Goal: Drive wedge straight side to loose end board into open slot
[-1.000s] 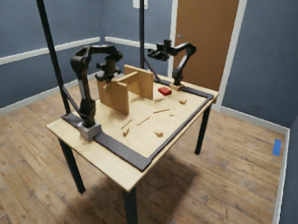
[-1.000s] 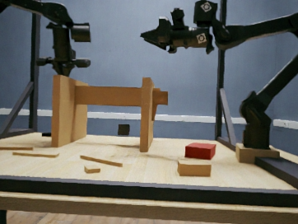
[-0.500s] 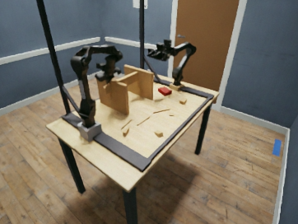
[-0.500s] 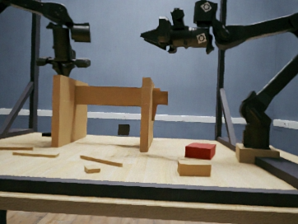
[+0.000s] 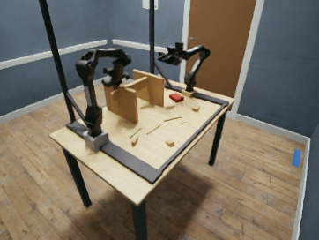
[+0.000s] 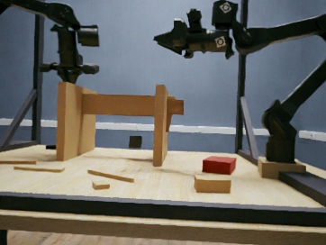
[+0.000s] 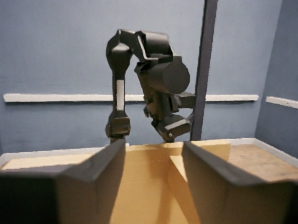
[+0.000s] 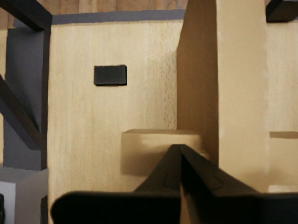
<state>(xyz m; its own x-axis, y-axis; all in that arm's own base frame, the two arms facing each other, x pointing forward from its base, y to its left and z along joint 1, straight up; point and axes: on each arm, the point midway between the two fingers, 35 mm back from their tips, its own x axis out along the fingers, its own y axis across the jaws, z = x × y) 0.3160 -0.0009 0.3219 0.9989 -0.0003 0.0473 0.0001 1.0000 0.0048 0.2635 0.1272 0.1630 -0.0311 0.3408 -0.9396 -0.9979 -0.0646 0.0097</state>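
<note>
The right gripper (image 5: 115, 84) (image 6: 67, 80) (image 8: 178, 150) was shut, its fingertips together above the rail's end (image 8: 155, 152) at lower centre in its wrist view, beside the loose board (image 5: 121, 102) (image 6: 67, 122) (image 8: 243, 90); whether they pinched a wedge could not be told. One wedge (image 6: 169, 121) showed right of centre in the exterior view, beside the far board (image 5: 150, 88) (image 6: 159, 126) (image 7: 150, 175), well apart from that gripper. The left gripper (image 6: 155, 40) (image 7: 154, 146), upper centre there, stood partly open, holding nothing. The right wrist view showed a black box (image 8: 110, 75) at upper left, which the top view did not. Two boards stood upright, joined by one rail (image 5: 142, 83) (image 6: 122, 104); three strips (image 5: 173, 119) (image 6: 111, 176) and one red block (image 5: 176, 97) (image 6: 219, 165) lay on the table (image 5: 119, 156) (image 6: 153, 189) (image 8: 75, 125).
</note>
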